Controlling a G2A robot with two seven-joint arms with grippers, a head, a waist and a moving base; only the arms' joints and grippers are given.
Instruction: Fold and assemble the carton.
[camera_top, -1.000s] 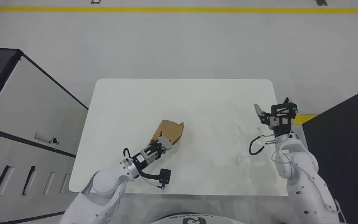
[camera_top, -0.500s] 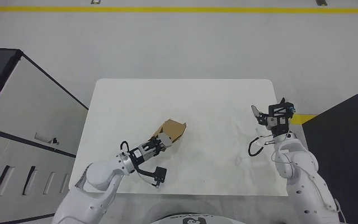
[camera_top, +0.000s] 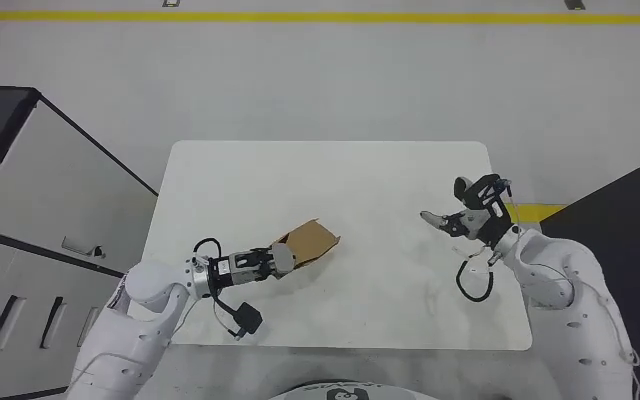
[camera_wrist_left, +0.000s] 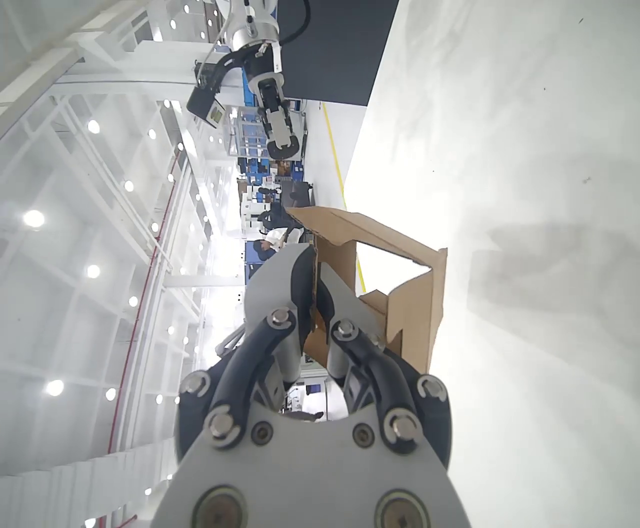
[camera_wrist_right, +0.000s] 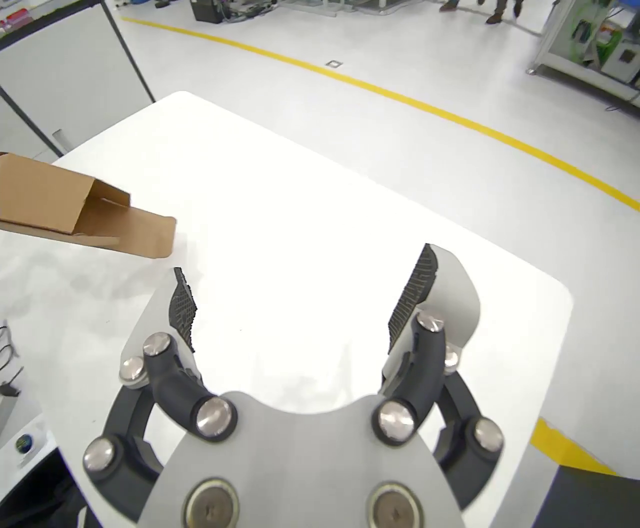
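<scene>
A brown cardboard carton (camera_top: 310, 240) is held just above the white table (camera_top: 380, 190), left of centre, its open end facing the right side. My left gripper (camera_top: 277, 260) is shut on the carton's rear flap; the left wrist view shows that flap pinched between the pads, with the carton (camera_wrist_left: 400, 280) opened into a sleeve. My right gripper (camera_top: 447, 212) hovers near the table's right edge, open and empty, pointing toward the carton. The right wrist view has its fingers (camera_wrist_right: 425, 280) spread wide, and the carton (camera_wrist_right: 75, 210) lies off to one side.
A grey cabinet (camera_top: 60, 200) stands left of the table. A dark panel (camera_top: 600, 230) borders the right side. A yellow floor line (camera_top: 320, 16) runs beyond the far edge. Cables hang near both arms.
My left gripper has swung the carton round so that it lies more level and points right. My right arm has turned and moved inward toward the table's middle.
</scene>
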